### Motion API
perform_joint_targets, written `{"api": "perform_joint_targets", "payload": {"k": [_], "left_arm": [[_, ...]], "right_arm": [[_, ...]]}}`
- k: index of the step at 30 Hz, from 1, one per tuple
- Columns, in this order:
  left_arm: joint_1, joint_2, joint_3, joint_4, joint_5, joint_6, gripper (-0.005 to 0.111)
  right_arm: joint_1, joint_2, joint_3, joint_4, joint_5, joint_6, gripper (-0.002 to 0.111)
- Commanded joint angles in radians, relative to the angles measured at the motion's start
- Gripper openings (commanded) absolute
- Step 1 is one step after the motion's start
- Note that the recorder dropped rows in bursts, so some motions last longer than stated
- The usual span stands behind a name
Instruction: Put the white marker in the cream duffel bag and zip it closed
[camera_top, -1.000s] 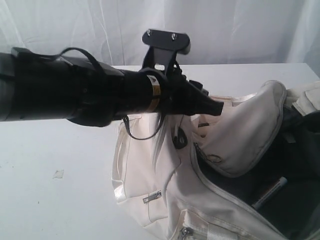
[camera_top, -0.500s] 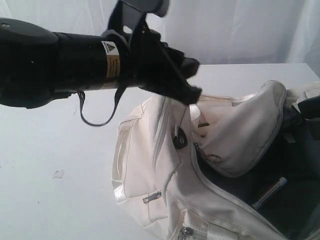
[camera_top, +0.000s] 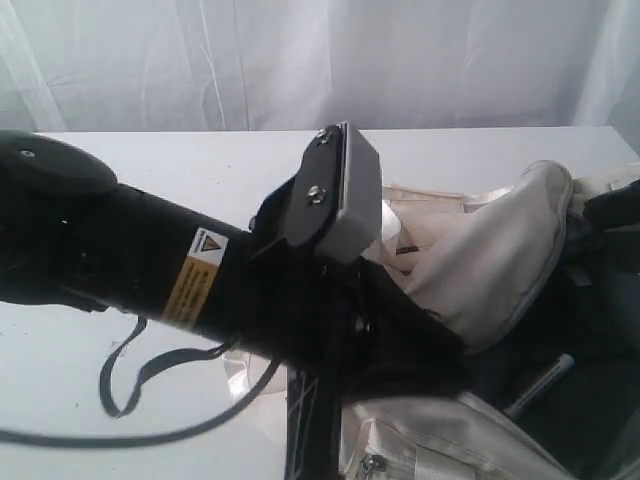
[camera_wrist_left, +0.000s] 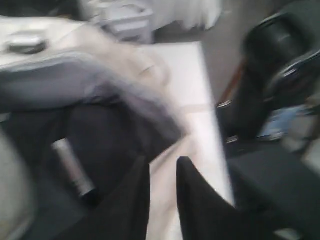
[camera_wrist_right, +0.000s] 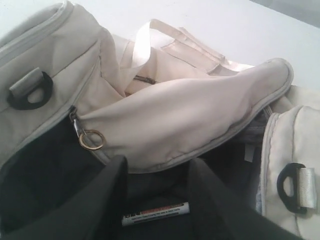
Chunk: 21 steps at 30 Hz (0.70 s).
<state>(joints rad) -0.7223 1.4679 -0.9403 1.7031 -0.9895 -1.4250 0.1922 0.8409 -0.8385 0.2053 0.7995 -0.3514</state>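
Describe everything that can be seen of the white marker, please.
The white marker is a slim pen with a white barrel that looks like smooth plastic; small dark and red print runs along it. It lies flat on the dark lining inside the open cream duffel bag, below the raised curved flap. In the exterior view one end looks darker, perhaps the cap. Only the lining touches it; the open right gripper hangs above, apart from it.

cream duffel bag: front hidden behind arm | left wrist view: blurred
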Motion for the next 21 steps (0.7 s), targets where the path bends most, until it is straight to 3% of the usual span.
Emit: {"api": "perform_joint_targets", "payload": {"k": [1, 4, 8, 12, 16, 21], "left_arm": [[-0.014, -0.046, -0.006, -0.337, -0.232, -0.094, 0.025], [-0.011, -0.095, -0.033, -0.621, -0.232, -0.047, 0.025], [0.003, -0.133, -0.084, -0.864, -0.232, 0.11, 0.025], [0.045, -0.148, -0.126, -1.047, -0.214, 0.444, 0.025], [0.084, -0.151, -0.162, -1.339, 0.121, 1.01, 0.025], [0.134, -0.151, -0.207, -1.936, 0.728, 1.896, 0.025]], "right_arm": [[-0.003, 0.001, 0.002, 0.026, -0.019, -0.007, 0.038], [-0.003, 0.001, 0.002, 0.051, -0.024, -0.007, 0.038], [-0.003, 0.001, 0.002, 0.086, -0.022, -0.007, 0.038], [-0.003, -0.002, 0.002, 0.127, -0.017, -0.007, 0.038], [-0.003, -0.002, 0.002, 0.166, 0.011, -0.011, 0.038], [-0.003, -0.002, 0.002, 0.187, 0.033, -0.011, 0.038]]}}
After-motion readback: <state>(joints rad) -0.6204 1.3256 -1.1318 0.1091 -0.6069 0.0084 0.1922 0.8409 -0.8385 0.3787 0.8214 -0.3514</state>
